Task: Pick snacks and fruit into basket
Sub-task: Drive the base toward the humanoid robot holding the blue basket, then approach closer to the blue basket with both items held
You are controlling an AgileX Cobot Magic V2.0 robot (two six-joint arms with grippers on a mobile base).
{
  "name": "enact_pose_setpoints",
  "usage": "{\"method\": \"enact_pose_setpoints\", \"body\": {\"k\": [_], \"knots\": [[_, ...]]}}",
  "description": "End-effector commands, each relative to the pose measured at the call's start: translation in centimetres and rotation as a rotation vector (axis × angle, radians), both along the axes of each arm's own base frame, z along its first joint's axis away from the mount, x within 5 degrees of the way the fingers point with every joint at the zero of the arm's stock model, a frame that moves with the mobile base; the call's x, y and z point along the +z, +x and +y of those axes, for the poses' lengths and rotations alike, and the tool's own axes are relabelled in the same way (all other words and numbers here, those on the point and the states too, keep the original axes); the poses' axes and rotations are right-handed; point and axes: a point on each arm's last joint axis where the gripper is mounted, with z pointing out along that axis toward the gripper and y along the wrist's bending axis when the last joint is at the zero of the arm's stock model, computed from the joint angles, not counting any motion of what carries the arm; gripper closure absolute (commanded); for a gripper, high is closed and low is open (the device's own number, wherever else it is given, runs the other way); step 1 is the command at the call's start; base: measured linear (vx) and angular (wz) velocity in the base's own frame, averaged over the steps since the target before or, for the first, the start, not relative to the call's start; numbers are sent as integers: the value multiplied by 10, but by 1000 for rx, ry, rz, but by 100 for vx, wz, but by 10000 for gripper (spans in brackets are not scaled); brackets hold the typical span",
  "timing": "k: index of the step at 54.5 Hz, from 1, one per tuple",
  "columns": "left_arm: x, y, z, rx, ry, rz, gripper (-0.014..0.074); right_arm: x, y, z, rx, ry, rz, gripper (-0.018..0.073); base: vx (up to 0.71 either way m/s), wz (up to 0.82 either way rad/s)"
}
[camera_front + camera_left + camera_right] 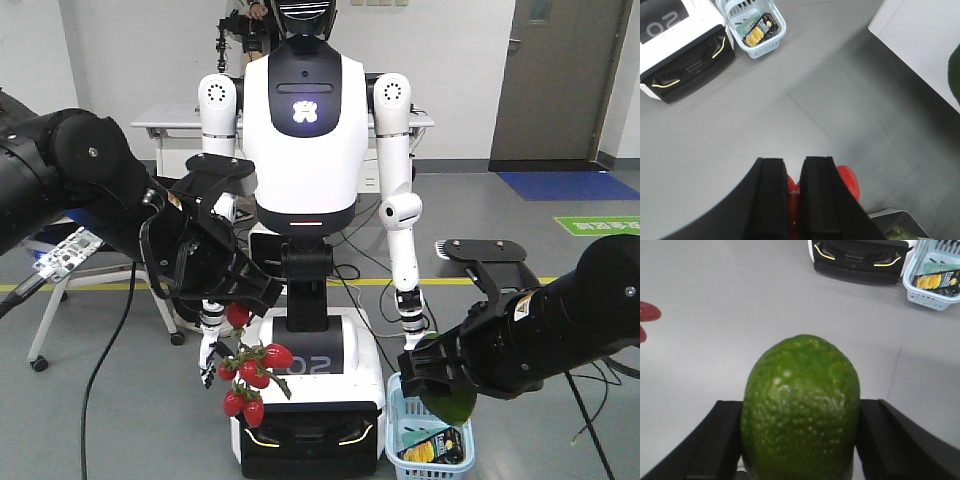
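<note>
Both claws loaded, left claw [240,300] clamped on red fruit bunch [254,378], right claw [432,377] gripping green fruit [801,407]; lower over basket [398,445] at lower right before releasing.

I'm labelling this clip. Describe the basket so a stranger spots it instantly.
Find the white humanoid robot; on the floor beside its base sits the light blue basket. It alone has slatted plastic sides, and holds a black-and-blue corn box.

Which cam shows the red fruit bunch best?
Exterior front-facing: the whole red fruit bunch hangs from the left gripper, stem visible. Left wrist shows only red slivers behind the fingers. Right wrist catches a red scrap at the left edge.
</note>
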Motion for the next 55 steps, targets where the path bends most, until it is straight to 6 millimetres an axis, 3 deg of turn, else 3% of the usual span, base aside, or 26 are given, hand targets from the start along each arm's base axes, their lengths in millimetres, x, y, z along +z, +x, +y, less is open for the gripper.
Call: {"method": "enact_pose_setpoints", "body": {"k": [1,55], "knots": [[34,-11,3,15,-81,-114,603,27,-3,-1,-8,39,-115,567,30,-3],[34,-11,3,15,-81,-114,603,27,-3,-1,-8,39,-115,567,29,-1]]}}
